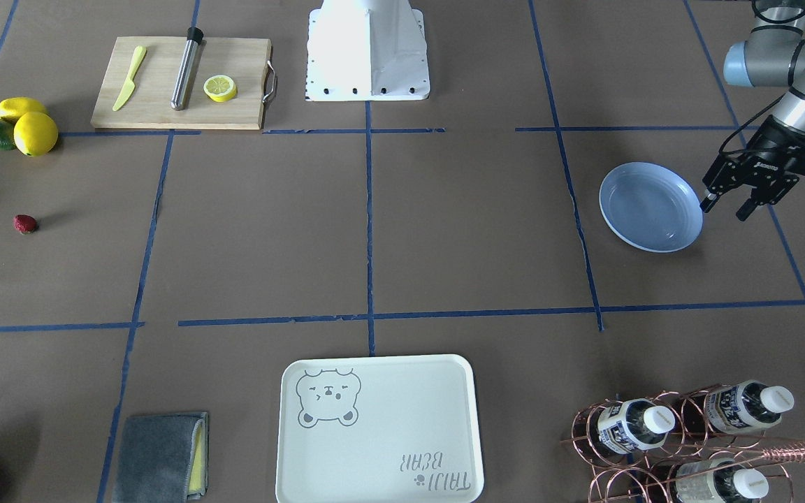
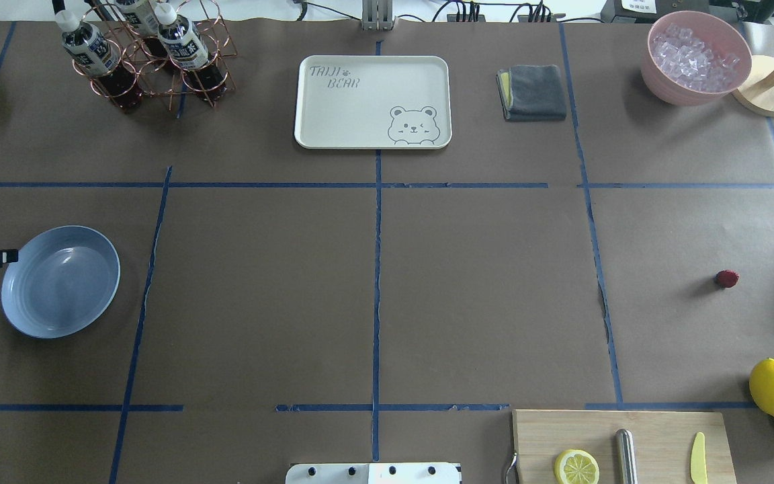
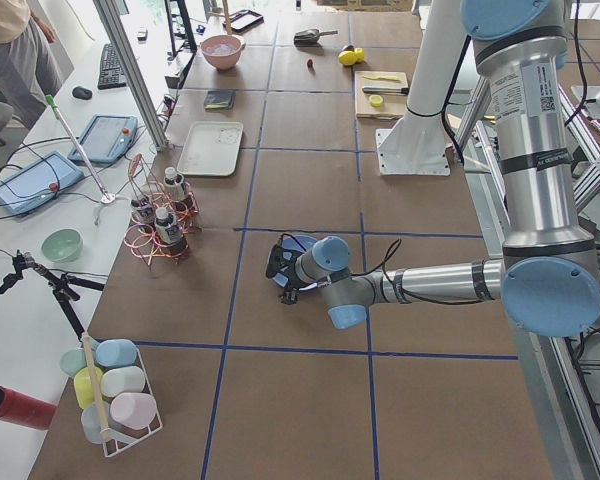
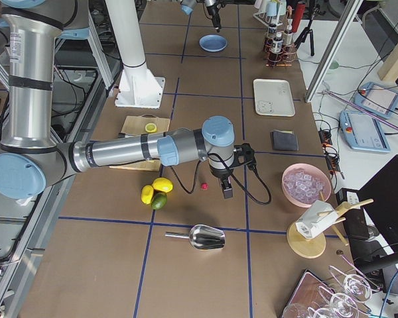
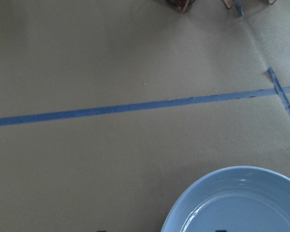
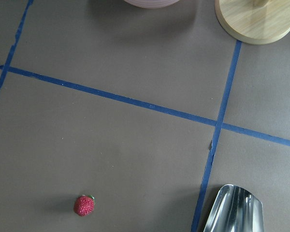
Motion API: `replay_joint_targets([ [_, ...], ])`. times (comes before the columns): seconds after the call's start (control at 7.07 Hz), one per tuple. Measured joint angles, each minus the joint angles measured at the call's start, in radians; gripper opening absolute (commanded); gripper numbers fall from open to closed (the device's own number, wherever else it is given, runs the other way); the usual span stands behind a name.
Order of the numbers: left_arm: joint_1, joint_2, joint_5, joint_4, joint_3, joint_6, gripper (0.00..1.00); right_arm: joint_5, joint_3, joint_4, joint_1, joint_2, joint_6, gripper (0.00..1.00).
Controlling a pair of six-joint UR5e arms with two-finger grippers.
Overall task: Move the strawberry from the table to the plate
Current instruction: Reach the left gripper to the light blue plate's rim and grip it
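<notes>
Here we go: our right claw (image 4: pixel 225 190) hangs over the worktop (image 1: pixel 444 230), and from the side view we cannot tell how wide its fingers stand. Just beside it lies the strawberry (image 6: pixel 84 205), alone on the brown paper, tiny and dark red with a bit of green at one end. Far across, our left claw (image 1: pixel 726 208) is parted and empty at the rim of the pale blue plate (image 1: pixel 647 209), well apart from the strawberry.
</notes>
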State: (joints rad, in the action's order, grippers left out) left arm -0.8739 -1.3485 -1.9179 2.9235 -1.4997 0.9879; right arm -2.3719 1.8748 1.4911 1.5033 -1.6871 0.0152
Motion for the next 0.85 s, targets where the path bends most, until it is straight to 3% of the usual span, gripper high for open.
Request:
replay_joint_targets([
  [0.14,0.051,0.001,0.032,0.039,0.025,0.049,0.21,0.001,0.000,0.000,0.000,0.000,0.000,1.00],
  [0.28,0.087,0.001,0.054,0.057,0.037,0.076,0.00,0.002,0.000,0.000,0.000,-0.001,0.000,1.00],
  [0.85,0.113,0.002,0.060,0.059,-0.027,0.101,0.00,-0.001,0.006,0.000,0.001,-0.010,-0.001,1.00],
])
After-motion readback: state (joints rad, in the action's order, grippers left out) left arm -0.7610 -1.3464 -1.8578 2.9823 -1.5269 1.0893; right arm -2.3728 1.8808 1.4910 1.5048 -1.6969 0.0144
